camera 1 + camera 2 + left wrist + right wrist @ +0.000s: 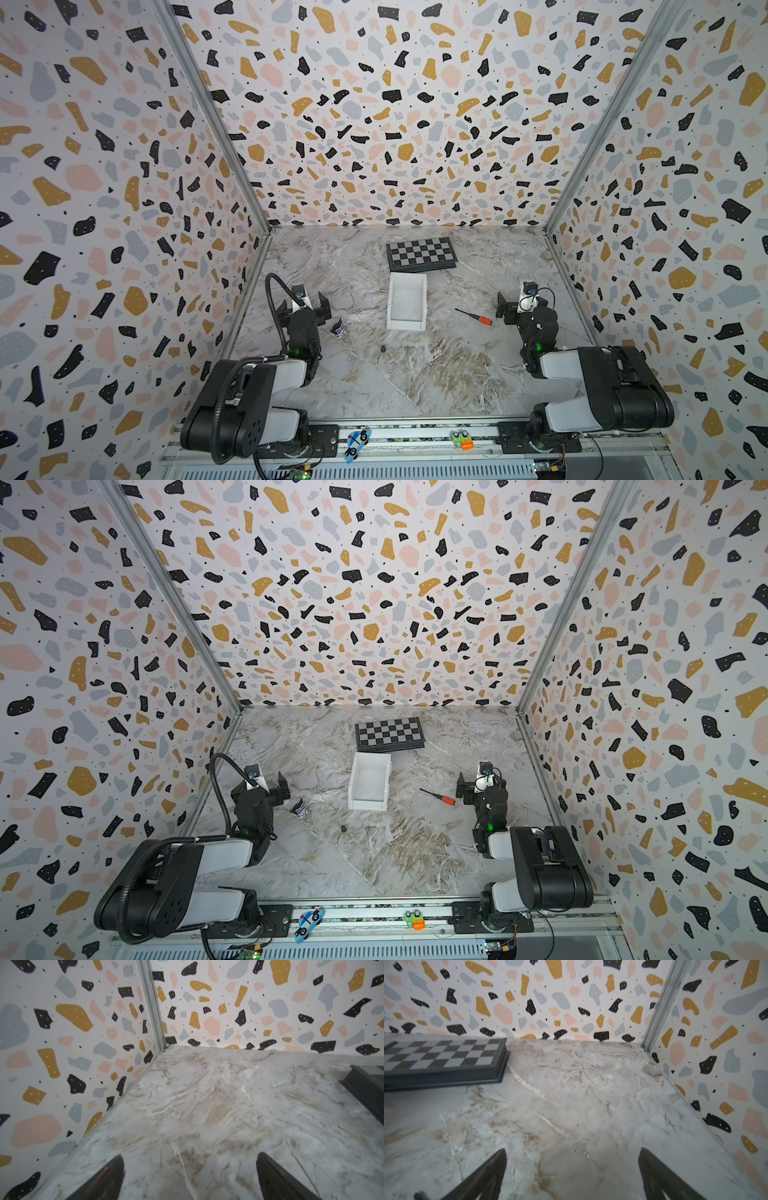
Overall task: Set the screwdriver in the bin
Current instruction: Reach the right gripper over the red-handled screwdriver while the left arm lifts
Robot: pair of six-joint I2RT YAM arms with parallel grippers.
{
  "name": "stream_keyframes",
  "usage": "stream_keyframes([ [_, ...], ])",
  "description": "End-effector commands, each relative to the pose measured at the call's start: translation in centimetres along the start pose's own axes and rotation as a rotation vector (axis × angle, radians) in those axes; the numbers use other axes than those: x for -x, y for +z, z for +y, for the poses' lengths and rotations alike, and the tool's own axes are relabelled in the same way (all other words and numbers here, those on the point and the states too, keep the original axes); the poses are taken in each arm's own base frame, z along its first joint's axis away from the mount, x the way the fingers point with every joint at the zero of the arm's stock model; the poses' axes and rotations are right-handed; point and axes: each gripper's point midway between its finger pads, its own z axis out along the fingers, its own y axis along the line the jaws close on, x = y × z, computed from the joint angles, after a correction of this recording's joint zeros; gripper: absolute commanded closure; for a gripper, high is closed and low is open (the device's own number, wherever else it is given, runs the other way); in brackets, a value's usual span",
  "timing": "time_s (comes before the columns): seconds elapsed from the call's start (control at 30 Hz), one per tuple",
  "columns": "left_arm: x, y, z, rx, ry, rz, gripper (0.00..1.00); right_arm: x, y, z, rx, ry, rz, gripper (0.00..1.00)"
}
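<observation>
Nothing grasped yet; the task looks unstarted. The screwdriver [475, 317] lies flat on the bench [436, 374], outside the bin [406, 325], between the bin and the right arm. Its red-orange handle is toward the right end effector [572, 1153] and its thin shaft angles away toward the far left. The right end effector has its jaws spread wide with nothing between them. The left end effector [191, 1157] is likewise apart and empty, parked well off to the other side of the bin. The right wrist view shows mostly bare bench, the walls and a corner of the chessboard [444, 1057], with just the tip of the screwdriver at the bottom left edge, so that arm is not yet aimed at its target. Risks, as I judge them: the tool is slim and round, so a pinch that lands off-centre or on the shaft could roll or flick it away. A descent too deep would jam the fingers on the bench. The bin looks light, and a nudge from the arm could shove it against the chessboard just behind it. A release too early or too far to the side could leave the screwdriver propped across a wall. The crumpled scrap [338, 328] near the left arm is clear of the path.
</observation>
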Motion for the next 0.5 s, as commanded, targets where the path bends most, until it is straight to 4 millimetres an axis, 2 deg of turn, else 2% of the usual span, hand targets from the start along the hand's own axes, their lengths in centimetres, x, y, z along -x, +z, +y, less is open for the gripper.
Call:
stream_keyframes([
  [0.0,4.9,0.3,1.1,0.089,-0.112,0.051,0.00,4.6,0.2,2.4,0.178,-0.031,0.035,0.01],
  [0.07,6.9,-0.4,1.0,0.079,-0.227,0.100,0.00,6.0,0.1,3.4,0.247,-0.040,0.115,0.01],
  [0.2,10.0,-2.5,-0.1,-0.022,-0.377,0.110,0.00,6.5,-0.4,5.7,0.381,-0.134,0.266,0.01],
  [0.3,10.9,-4.1,-0.7,-0.091,-0.461,0.117,0.00,5.6,-0.7,7.9,0.412,-0.282,0.384,0.01],
  [0.37,10.9,-4.9,-1.2,-0.127,-0.500,0.141,0.00,4.5,-1.2,9.4,0.473,-0.318,0.477,0.01],
  [0.47,11.1,-5.8,-2.2,-0.185,-0.519,0.172,0.00,1.4,-2.2,11.0,0.580,-0.406,0.611,0.00],
])
